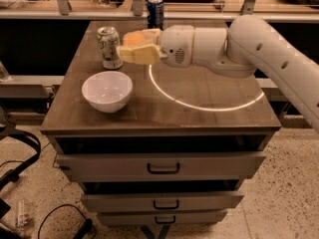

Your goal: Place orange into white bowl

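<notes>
The orange sits between the tan fingers of my gripper, which is shut on it. The gripper hangs above the left-middle of the table, right next to a silver can and up and to the right of the white bowl. The bowl stands empty near the table's front left. The orange is partly hidden by the fingers. My white arm reaches in from the right.
A silver and green can stands just left of the gripper. A blue can stands at the table's back edge. A bright ring of light lies on the wooden table top. Drawers sit below; cables lie on the floor at left.
</notes>
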Available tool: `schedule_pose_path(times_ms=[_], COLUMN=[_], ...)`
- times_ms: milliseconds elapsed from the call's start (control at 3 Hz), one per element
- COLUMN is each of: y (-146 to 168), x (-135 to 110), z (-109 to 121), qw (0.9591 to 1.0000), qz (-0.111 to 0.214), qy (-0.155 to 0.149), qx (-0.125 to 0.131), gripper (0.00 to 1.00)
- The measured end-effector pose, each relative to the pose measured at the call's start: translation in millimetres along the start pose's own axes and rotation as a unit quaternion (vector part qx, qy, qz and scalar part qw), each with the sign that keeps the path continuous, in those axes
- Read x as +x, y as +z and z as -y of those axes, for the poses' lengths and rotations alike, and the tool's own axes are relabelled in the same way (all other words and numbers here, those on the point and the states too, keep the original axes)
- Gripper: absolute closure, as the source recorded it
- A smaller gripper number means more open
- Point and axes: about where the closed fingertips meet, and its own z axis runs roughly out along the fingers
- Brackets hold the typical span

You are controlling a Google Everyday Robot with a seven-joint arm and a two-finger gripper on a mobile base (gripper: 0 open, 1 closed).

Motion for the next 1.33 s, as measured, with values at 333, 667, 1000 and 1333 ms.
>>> schedule_pose_path(times_ms=[333,667,1000,1333], y=[30,61,90,100], x=[5,32,76,109], z=[-34,-61,-74,-59], qw=[0.9996,0.9977,0.9927,0.9905], qz=[-0.005,-0.051,-0.109,-0.134], qy=[-0.007,-0.024,-0.042,-0.033], qx=[-0.025,-0.037,-0.028,-0.005], gripper=[1.00,1.00,1.00,1.00])
